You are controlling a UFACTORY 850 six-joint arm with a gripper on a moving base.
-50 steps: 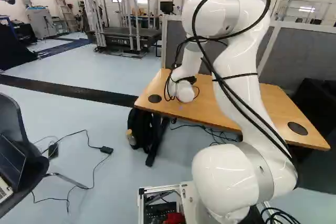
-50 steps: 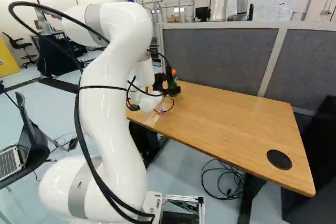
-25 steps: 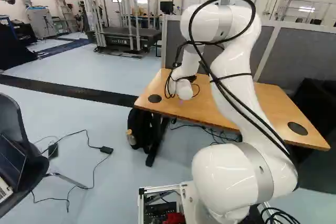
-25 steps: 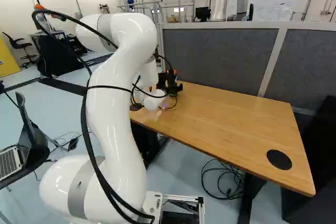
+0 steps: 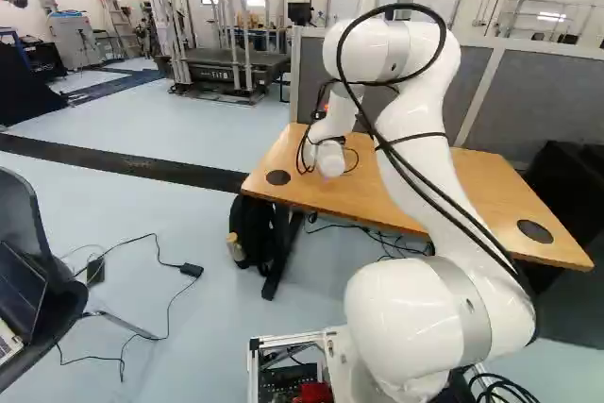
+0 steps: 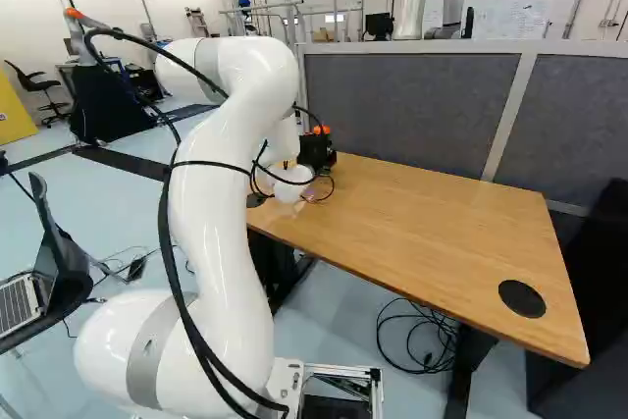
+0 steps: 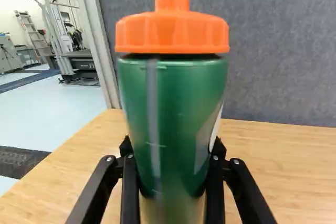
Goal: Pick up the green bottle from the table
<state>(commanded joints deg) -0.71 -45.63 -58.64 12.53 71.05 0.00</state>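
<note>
Hand (image 7: 172, 156) has closed in, now gripping green bottle (image 7: 176, 93), upper middle of right base view; lift off tabletop (image 6: 432, 233) likely next.

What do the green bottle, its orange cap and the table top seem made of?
Bottle: probably glossy plastic, judging by soft highlights; coated metal is possible. Cap: likely satin plastic, with moulded-looking facets. Table top: smooth wood or laminate, showing grain.
</note>
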